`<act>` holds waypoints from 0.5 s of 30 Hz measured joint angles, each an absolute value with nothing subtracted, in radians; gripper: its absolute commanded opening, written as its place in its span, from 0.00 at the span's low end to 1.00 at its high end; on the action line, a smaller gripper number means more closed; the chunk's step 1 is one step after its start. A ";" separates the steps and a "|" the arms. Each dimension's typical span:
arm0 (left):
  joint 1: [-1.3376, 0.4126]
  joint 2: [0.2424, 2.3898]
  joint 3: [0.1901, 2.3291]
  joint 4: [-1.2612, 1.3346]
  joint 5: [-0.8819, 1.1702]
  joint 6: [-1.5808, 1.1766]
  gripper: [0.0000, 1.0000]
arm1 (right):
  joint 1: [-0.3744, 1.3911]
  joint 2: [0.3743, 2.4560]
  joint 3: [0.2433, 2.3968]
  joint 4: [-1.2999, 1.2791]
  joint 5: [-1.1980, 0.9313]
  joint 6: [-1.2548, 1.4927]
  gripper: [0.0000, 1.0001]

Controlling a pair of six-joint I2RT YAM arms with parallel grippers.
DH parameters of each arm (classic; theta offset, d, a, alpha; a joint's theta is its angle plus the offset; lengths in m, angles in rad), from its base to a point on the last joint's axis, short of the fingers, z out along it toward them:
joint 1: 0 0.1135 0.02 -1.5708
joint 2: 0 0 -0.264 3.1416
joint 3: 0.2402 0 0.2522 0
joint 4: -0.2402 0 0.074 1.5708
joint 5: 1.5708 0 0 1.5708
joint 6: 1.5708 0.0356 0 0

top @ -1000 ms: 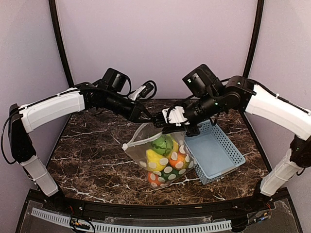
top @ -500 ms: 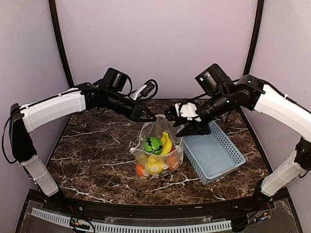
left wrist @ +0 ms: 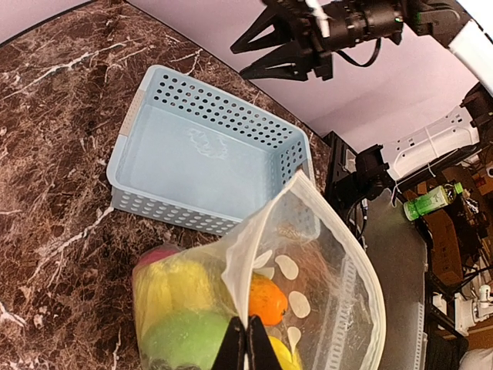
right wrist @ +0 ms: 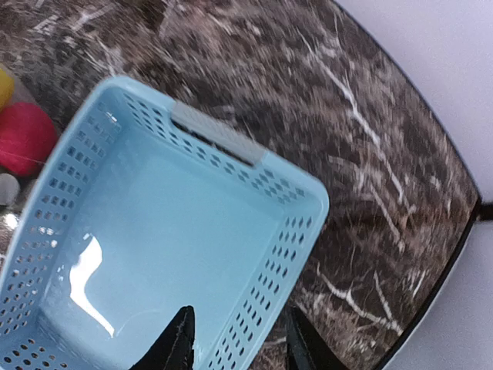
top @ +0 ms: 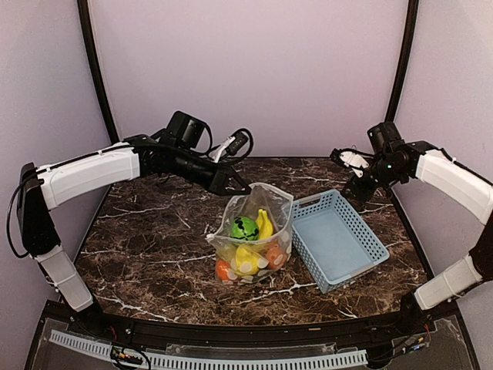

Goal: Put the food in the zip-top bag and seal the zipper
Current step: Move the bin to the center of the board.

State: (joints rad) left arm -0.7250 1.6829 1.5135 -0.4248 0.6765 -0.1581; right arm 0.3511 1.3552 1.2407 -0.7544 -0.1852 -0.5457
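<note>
The clear dotted zip-top bag (top: pixel 258 231) stands on the table, mouth up and open, with the food inside: a green round piece (top: pixel 245 228), yellow bananas (top: pixel 264 224), an orange ball (top: pixel 275 255) and a red piece (top: pixel 222 270). My left gripper (top: pixel 240 187) is shut on the bag's white zipper edge (left wrist: pixel 245 262) and holds that side up. In the left wrist view the gripper (left wrist: pixel 247 343) pinches the strip above a green piece (left wrist: pixel 181 339) and an orange ball (left wrist: pixel 267 299). My right gripper (top: pixel 356 171) is open and empty, above the basket's far corner, apart from the bag.
The light-blue slotted basket (top: pixel 339 243) stands right of the bag, nothing in it; it fills the right wrist view (right wrist: pixel 154 254). A red toy (right wrist: pixel 23 137) shows at that view's left edge. Black frame posts stand at the back corners.
My right gripper let go of the bag's mouth and drew back to the right, over the basket's far end. The bag now stands upright, held by my left gripper alone.
</note>
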 measured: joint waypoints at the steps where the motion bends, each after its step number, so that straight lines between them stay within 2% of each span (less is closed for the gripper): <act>1: -0.725 1.682 1.503 -0.409 0.679 -0.158 0.01 | 0.321 1.372 1.214 -0.752 -0.166 -0.529 0.38; 9: -0.725 1.635 1.377 -0.357 0.683 -0.158 0.01 | 0.232 1.435 1.148 -0.775 -0.054 -0.424 0.37; 15: -0.732 1.586 1.357 -0.345 0.682 -0.158 0.01 | 0.152 1.531 1.156 -0.791 -0.056 -0.384 0.33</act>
State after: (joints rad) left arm -0.7319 1.5864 1.3567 -0.3454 0.6823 -0.1581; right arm 0.1524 1.5307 1.1557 -0.7910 -0.0563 -0.3840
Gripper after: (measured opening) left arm 0.008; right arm 0.338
